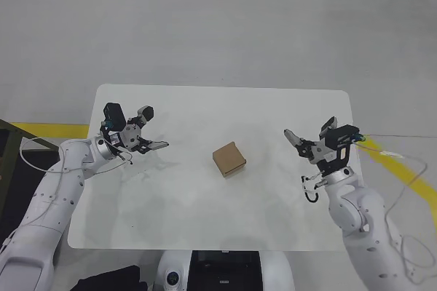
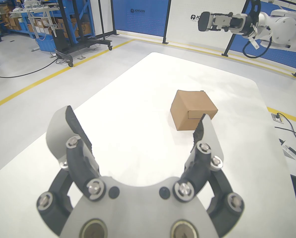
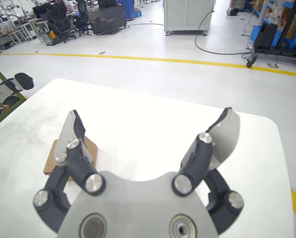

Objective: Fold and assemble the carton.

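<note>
The brown carton (image 1: pixel 229 158) is sitting centre-frame, well apart from the left gripper (image 1: pixel 155 129) and right gripper (image 1: pixel 307 129), both gaping wide, empty.

A pale grey floor (image 1: pixel 218 44) runs through a large, evenly lit hall, marked with a yellow line (image 3: pixel 162 60) that passes around a white table (image 1: pixel 204 211) with rounded corners. On one side stands a blue perforated partition (image 2: pixel 143 8) on black posts, with a black wheeled stand (image 2: pixel 93 42) near it and blue shelving (image 2: pixel 4 8) stacked with boxes farther back. On the other side a tall grey cabinet (image 3: pixel 187 6) stands on the open floor, and black office chairs (image 3: pixel 57 23) are drawn up at desks along the far wall
</note>
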{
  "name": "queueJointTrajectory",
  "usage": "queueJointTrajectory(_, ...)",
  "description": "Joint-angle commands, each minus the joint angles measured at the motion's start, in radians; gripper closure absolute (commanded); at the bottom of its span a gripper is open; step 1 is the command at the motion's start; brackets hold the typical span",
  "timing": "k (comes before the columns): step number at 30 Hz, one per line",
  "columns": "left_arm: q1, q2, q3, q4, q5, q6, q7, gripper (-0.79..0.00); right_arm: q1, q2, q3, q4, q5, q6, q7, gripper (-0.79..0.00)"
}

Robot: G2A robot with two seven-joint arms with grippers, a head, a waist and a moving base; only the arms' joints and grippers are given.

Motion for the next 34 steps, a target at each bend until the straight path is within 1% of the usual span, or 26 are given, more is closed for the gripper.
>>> queueJointTrajectory(1,0.000,0.000,0.000,0.000,0.000,0.000,0.000,-0.785,0.001,0.002,0.020,-0.005,0.004,-0.008,0.012,-0.785)
queueJointTrajectory(8,0.000,0.000,0.000,0.000,0.000,0.000,0.000,-0.785,0.012,0.006,0.068,-0.054,-0.033,0.009,0.056,-0.785)
queueJointTrajectory(12,0.000,0.000,0.000,0.000,0.000,0.000,0.000,-0.785,0.020,0.005,0.067,-0.062,-0.048,0.026,0.057,-0.785)
queueJointTrajectory(34,0.000,0.000,0.000,0.000,0.000,0.000,0.000,-0.785,0.020,0.005,0.067,-0.062,-0.048,0.026,0.057,-0.784)
